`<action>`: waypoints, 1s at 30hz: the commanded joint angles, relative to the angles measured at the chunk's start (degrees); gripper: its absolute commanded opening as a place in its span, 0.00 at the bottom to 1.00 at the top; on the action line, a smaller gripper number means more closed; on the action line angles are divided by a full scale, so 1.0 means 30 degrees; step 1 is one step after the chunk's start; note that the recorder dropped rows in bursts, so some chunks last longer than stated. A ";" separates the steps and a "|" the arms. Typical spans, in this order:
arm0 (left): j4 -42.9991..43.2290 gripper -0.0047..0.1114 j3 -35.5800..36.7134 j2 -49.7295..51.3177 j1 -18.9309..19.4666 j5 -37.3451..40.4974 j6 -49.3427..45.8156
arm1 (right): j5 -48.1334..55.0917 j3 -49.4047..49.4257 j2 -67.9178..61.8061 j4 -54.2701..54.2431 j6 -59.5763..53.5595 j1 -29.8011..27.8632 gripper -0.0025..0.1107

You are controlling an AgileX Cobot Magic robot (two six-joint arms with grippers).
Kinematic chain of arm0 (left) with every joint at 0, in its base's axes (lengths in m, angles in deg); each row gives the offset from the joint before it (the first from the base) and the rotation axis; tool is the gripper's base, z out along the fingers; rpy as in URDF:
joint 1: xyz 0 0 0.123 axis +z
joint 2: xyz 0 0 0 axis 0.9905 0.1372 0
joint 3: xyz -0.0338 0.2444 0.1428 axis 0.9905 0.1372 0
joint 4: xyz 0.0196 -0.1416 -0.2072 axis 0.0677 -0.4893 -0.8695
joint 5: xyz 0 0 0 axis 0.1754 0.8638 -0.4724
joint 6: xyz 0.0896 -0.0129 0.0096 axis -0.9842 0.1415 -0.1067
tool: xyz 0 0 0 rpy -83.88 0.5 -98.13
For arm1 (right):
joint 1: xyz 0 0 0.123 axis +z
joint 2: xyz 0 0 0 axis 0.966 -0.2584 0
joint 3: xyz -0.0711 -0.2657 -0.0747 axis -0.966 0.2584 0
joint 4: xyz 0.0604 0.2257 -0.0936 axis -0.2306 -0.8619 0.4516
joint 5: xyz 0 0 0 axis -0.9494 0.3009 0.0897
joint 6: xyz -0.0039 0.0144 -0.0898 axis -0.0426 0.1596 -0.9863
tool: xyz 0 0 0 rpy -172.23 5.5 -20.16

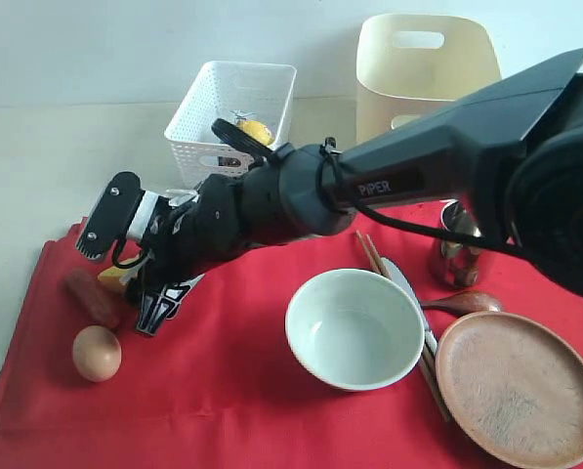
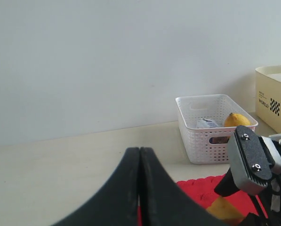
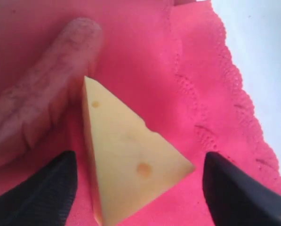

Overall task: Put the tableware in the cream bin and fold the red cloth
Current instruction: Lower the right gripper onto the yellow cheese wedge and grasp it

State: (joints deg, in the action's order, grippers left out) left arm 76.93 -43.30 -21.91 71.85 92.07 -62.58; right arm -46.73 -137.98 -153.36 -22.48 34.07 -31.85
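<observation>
The red cloth (image 1: 223,391) covers the table front. On it lie the grey-green bowl (image 1: 354,327), brown plate (image 1: 519,386), steel cup (image 1: 457,244), dark spoon (image 1: 462,303), chopsticks (image 1: 374,256) and knife (image 1: 408,293). The cream bin (image 1: 423,68) stands at the back right. My right gripper (image 1: 135,264) reaches across to the cloth's left end and is open, one finger on each side of a cheese wedge (image 3: 126,160) without touching it. My left gripper (image 2: 140,155) is shut on nothing and hangs above the table beside the red cloth (image 2: 201,188); the exterior view does not show it.
A sausage (image 1: 91,296) and an egg (image 1: 96,352) lie close to the cheese (image 1: 115,278). A white perforated basket (image 1: 232,122) holding a lemon (image 1: 255,130) stands at the back, left of the cream bin. The right arm spans the cloth's middle.
</observation>
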 commanded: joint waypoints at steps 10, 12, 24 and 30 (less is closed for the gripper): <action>-0.0002 0.04 0.0059 -0.0121 -0.0086 0.0023 0.0027 | -0.0757 -0.0042 -0.0157 0.0039 -0.0206 0.0037 0.24; -0.0002 0.04 0.0059 -0.0121 -0.0086 0.0023 0.0027 | -0.0757 -0.0042 -0.0157 0.0039 -0.0206 0.0037 0.17; -0.0002 0.04 0.0059 -0.0121 -0.0086 0.0023 0.0020 | -0.0757 -0.0042 -0.0078 0.0039 -0.0206 0.0037 0.02; -0.0002 0.04 0.0059 -0.0121 -0.0086 0.0023 0.0029 | -0.0690 -0.0042 0.0915 -0.0034 -0.0168 0.0037 0.02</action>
State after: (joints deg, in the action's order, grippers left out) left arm 76.93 -43.30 -21.91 71.85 92.07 -62.58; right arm -48.26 -137.98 -153.11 -22.48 34.07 -31.74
